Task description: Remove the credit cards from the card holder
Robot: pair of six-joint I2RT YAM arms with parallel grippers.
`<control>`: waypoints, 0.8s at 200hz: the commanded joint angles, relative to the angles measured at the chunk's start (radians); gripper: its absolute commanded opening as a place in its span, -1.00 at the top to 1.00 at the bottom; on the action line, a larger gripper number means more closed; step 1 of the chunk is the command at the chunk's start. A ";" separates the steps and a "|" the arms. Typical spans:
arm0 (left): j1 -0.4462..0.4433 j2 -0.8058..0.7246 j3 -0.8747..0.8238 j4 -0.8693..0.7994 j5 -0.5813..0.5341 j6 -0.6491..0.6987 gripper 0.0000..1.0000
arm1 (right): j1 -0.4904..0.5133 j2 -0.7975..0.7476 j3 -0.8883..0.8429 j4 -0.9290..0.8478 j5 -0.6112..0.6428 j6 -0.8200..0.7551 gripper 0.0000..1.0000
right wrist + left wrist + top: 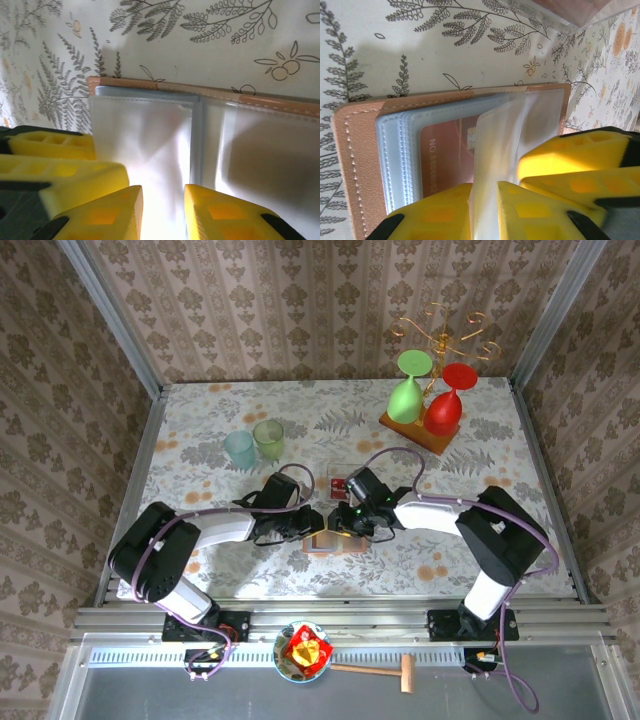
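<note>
The card holder (325, 542) lies open on the table between my two arms, salmon-brown with clear plastic sleeves. In the left wrist view its stitched cover (355, 150) is on the left, and a red credit card (445, 155) with white numbers sits inside a sleeve. My left gripper (484, 200) is part open around one raised clear sleeve. My right gripper (163, 210) is part open over clear sleeves near the spine, beside the cover's edge (150, 85). The two grippers (315, 523) (337, 521) almost touch. Another red card (338, 483) lies on the table just behind them.
A wooden stand (415, 430) with a green and a red wine glass is at the back right. Two pale cups (240, 448) (268, 438) stand at the back left. A bowl (303, 652) and a wooden mallet (385, 671) sit below the table's front rail.
</note>
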 commanded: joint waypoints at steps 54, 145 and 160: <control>-0.011 -0.025 0.061 -0.048 0.007 0.015 0.54 | -0.026 -0.134 -0.021 -0.066 0.063 -0.004 0.43; -0.042 -0.015 0.147 -0.112 0.004 0.040 0.30 | -0.052 -0.233 -0.037 -0.124 0.091 -0.019 0.43; -0.052 0.002 0.164 -0.114 0.004 0.041 0.26 | -0.058 -0.251 -0.045 -0.130 0.097 -0.021 0.42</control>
